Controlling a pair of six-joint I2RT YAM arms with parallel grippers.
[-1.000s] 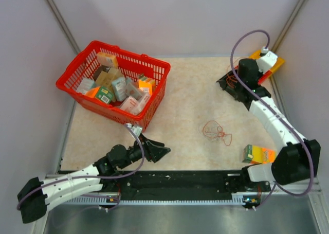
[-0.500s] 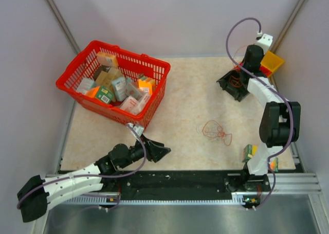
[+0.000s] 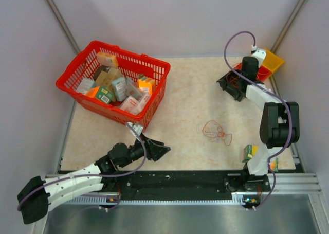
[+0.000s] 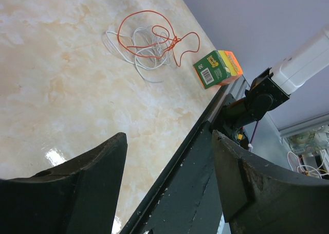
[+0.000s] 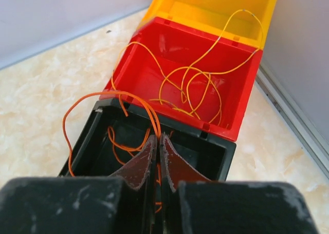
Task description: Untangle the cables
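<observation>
Two arms share this table (image 3: 190, 90), and my coming move turns on where the cables (image 4: 149, 41) lie from each. A red basket (image 3: 131, 54) of packets sits far left, out of play. In the far right corner stand a black bin (image 5: 216, 151), a red bin (image 5: 149, 82) and a yellow bin (image 5: 205, 13), with loose orange and yellow wires draped in them. The cables, a small knot of red and whitish loops, lie flat right of the table's centre, near a small green box (image 4: 218, 68) but apart from it.

My left gripper (image 4: 167, 139) hangs low, fingers spread wide, holding nothing. The knot lies ahead of it, well apart, with its red tail stretched toward the box. My right gripper (image 5: 158, 137) is over the black bin, fingers pressed together with an orange wire at their tips; whether that wire is pinched I cannot tell. Neither arm is plainly nearer, but I judge the left one better placed, being free and facing the knot.
</observation>
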